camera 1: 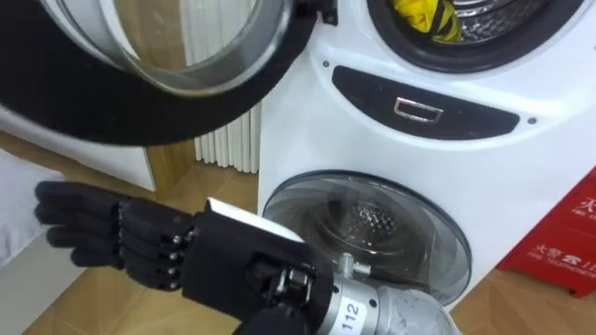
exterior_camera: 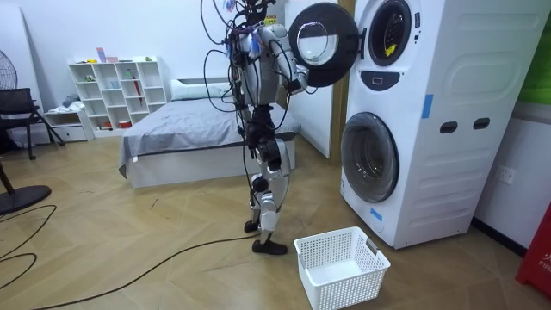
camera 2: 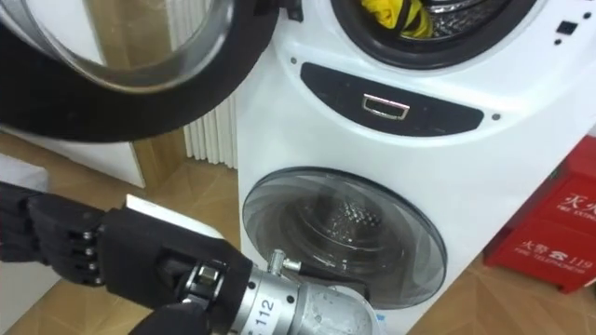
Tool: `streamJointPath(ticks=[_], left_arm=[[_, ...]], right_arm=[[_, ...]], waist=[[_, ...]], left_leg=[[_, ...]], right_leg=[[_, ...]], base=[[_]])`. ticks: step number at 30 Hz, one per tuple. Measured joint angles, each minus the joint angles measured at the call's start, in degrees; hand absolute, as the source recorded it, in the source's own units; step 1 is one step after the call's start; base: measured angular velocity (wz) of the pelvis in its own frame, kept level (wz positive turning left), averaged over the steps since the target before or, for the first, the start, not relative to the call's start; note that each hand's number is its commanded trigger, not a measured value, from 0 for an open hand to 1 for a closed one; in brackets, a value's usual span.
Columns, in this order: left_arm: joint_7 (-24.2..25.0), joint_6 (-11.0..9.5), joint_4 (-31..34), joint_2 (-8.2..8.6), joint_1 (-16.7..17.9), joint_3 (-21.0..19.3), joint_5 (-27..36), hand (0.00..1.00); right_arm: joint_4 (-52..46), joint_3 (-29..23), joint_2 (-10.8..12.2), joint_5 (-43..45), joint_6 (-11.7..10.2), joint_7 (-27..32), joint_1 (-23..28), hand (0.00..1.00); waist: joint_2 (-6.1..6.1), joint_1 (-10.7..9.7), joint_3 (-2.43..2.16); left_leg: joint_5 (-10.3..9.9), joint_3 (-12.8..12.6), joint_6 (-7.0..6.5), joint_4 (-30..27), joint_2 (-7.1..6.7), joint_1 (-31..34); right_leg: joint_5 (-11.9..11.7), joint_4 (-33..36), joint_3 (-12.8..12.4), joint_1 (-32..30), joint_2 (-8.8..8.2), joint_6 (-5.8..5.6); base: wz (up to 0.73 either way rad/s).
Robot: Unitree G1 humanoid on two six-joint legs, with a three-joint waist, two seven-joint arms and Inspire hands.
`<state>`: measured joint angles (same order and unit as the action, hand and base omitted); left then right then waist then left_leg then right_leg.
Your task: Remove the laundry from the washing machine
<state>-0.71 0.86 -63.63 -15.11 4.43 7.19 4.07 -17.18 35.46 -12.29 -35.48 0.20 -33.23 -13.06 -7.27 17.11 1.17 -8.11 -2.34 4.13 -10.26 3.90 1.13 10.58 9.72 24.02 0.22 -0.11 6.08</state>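
Observation:
A yellow cloth (camera 1: 424,19) lies inside the drum of the upper washing machine (camera 1: 438,112), whose round door (camera 1: 140,84) swings open to the left. My right hand (camera 1: 121,237) reaches across from the lower right. It hangs below the open door and left of the lower machine's glass door (camera 1: 372,228), fingers nearly straight and holding nothing. In the room view I stand upright facing the stacked machines (exterior_camera: 405,120), with that hand (exterior_camera: 297,83) by the open door (exterior_camera: 320,43). The yellow cloth (exterior_camera: 389,50) shows in the upper opening.
A white laundry basket (exterior_camera: 340,265) stands on the wooden floor by my feet, in front of the lower machine. A white radiator (camera 1: 228,144) is behind the door, a red box (camera 1: 568,242) at the machine's right. A bed (exterior_camera: 181,125) and shelf (exterior_camera: 116,90) stand behind me.

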Motion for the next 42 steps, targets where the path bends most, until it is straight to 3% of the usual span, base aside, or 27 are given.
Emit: streamJointPath(ticks=[4,10,12,16,18,23,27,42], left_arm=[[0.0,-0.7,0.0,0.0,0.1,0.0,1.0,0.0],[-0.3,-1.0,-0.3,0.11,0.1,-0.1,2.9,0.0],[-0.2,-1.0,-0.6,0.53,0.3,-0.1,3.1,0.0],[0.2,-1.1,-0.6,1.31,0.4,-0.4,3.2,0.0],[0.1,-1.3,-0.8,1.27,0.5,-0.5,3.3,0.0],[0.0,-1.4,-0.8,1.46,0.8,-0.7,3.3,0.0],[-0.3,-1.4,-0.9,1.82,0.8,-0.7,3.3,0.0],[-1.5,-1.5,-1.6,2.57,0.8,-0.9,3.3,0.0]], right_arm=[[0.3,-0.1,-0.7,0.4,0.0,0.1,0.0,0.0],[0.3,-0.7,-2.5,5.3,0.0,0.8,0.4,0.0],[0.3,-1.5,-3.2,8.8,0.0,1.1,2.0,0.0],[0.3,-3.5,-4.1,11.5,0.2,1.3,5.1,0.0],[0.3,-5.3,-4.1,11.5,0.2,1.3,6.2,0.0],[0.3,-9.6,-4.2,11.9,0.2,2.6,6.7,0.0],[0.3,-10.7,-4.0,15.1,0.2,3.7,7.7,0.0],[0.3,-11.4,-3.7,17.0,0.3,3.5,9.4,0.0]], waist=[[0.14,-0.3,0.09],[0.57,-2.5,0.19],[1.35,-2.8,0.24],[2.8,-2.8,-0.24],[3.24,-3.9,-0.37],[3.35,-6.2,-0.37],[3.68,-7.3,-0.69],[3.95,-7.6,-0.73]], left_leg=[[0.0,-0.6,0.03,0.8,0.09,-0.7],[-0.1,-0.7,0.05,1.1,0.01,-1.0],[-0.1,-0.8,0.04,1.1,-0.2,-1.8],[-0.2,-0.8,-0.02,1.6,-0.4,-2.5],[-0.2,-0.8,-0.02,2.0,-0.48,-2.8],[-0.2,-1.1,-0.11,2.0,-0.59,-3.4],[-0.3,-1.7,-0.22,2.1,-0.59,-3.8],[-0.3,-2.2,-0.32,2.8,-0.61,-4.9]], right_leg=[[0.0,-0.1,-0.3,0.0,0.01,-0.02],[0.0,-0.1,-1.4,0.2,0.04,-0.12],[-0.1,0.1,-3.5,0.3,0.09,-0.3],[-0.3,0.2,-5.3,0.2,0.08,-0.65],[-0.4,0.1,-5.5,0.4,0.07,-0.78],[-0.5,0.0,-6.2,0.9,0.08,-0.9],[-0.5,0.0,-6.6,0.9,0.05,-0.93],[-0.5,0.0,-6.7,1.7,0.03,-1.12]], base=[[-0.09],[-0.06],[-0.13],[-0.21],[-0.05],[-0.02],[-0.07],[0.0]])
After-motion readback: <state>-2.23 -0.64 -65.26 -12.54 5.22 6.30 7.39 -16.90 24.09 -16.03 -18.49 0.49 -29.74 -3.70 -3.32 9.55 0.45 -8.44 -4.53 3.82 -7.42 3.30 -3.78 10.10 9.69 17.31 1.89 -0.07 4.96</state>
